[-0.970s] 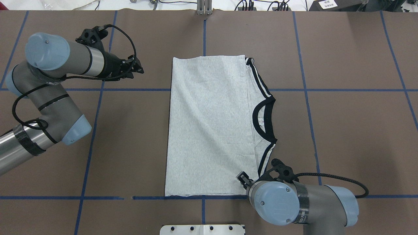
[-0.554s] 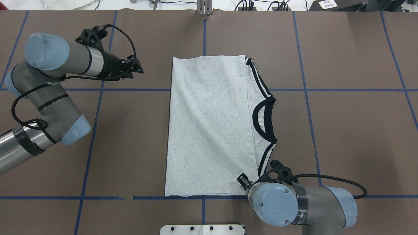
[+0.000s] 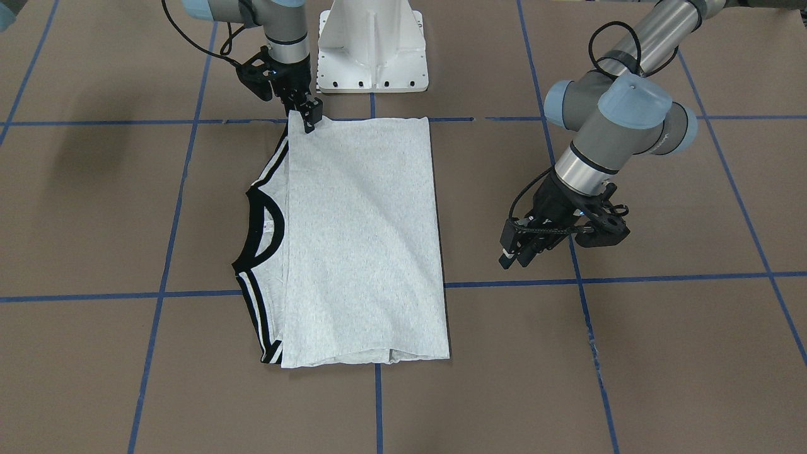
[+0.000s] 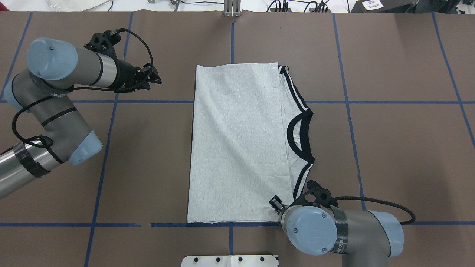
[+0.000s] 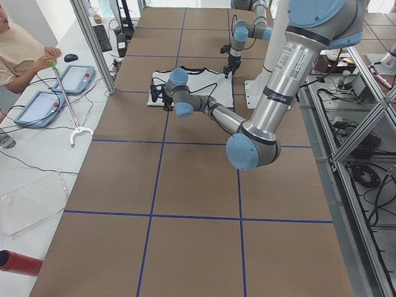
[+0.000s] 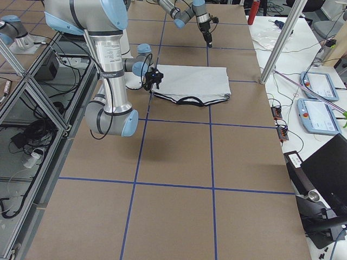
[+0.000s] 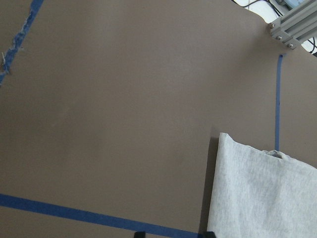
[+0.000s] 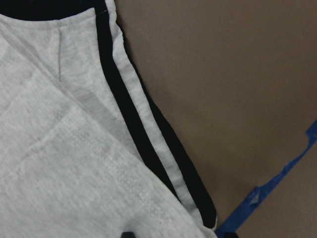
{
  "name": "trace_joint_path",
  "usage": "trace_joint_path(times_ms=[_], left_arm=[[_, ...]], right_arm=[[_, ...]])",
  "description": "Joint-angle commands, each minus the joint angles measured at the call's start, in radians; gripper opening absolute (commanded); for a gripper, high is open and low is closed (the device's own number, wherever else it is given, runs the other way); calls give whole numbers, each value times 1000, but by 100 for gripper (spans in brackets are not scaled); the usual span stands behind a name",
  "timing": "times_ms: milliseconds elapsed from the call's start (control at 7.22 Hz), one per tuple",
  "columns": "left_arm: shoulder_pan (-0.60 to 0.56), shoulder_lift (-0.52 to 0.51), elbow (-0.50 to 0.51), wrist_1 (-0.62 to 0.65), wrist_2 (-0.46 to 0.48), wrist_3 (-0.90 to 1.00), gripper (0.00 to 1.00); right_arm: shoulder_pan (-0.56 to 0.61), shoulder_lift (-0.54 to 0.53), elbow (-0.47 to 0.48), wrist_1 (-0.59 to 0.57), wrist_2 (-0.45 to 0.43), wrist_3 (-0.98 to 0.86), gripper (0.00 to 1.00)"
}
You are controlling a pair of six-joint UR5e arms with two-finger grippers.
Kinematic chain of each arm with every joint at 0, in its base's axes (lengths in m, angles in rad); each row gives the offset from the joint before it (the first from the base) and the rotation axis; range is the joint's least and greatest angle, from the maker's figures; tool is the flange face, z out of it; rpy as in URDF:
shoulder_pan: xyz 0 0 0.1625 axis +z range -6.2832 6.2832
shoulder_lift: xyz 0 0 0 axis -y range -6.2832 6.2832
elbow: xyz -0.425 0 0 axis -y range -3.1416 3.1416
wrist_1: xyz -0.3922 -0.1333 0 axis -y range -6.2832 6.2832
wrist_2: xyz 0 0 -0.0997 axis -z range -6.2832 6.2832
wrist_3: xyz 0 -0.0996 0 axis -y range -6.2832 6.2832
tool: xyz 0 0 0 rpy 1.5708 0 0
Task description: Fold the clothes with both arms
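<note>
The grey T-shirt (image 4: 237,148) lies folded flat in the middle of the table, plain back up, so its print is hidden. Its black collar (image 4: 295,137) and black double stripes (image 8: 133,124) show along its right side. My right gripper (image 3: 307,120) is low at the shirt's near right corner, also in the overhead view (image 4: 276,205). Its jaws look open, with both tips at the bottom edge of the right wrist view. My left gripper (image 4: 159,79) hangs open and empty over bare table left of the shirt, but right of it in the front view (image 3: 512,255).
The white pedestal base (image 3: 373,50) stands at the table's near edge behind the shirt. Blue tape lines (image 4: 104,148) grid the brown table. A metal post (image 4: 232,9) stands at the far edge. An operator (image 5: 18,49) with tablets sits beyond the far side.
Almost nothing has changed. The arms have barely moved. The shirt has not moved.
</note>
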Motion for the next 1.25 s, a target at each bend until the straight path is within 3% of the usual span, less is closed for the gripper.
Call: trace_joint_path(times_ms=[0, 416, 831, 1108], left_arm=[[-1, 1, -1, 0, -2, 0, 49], [-3, 2, -4, 0, -2, 0, 49], [-6, 12, -37, 2, -3, -9, 49], [45, 111, -175, 0, -14, -143, 49]], right_arm=[[3, 1, 0, 0, 0, -2, 0], [11, -5, 3, 69, 11, -4, 0], [15, -8, 28, 67, 14, -2, 0], [15, -13, 46, 61, 15, -2, 0]])
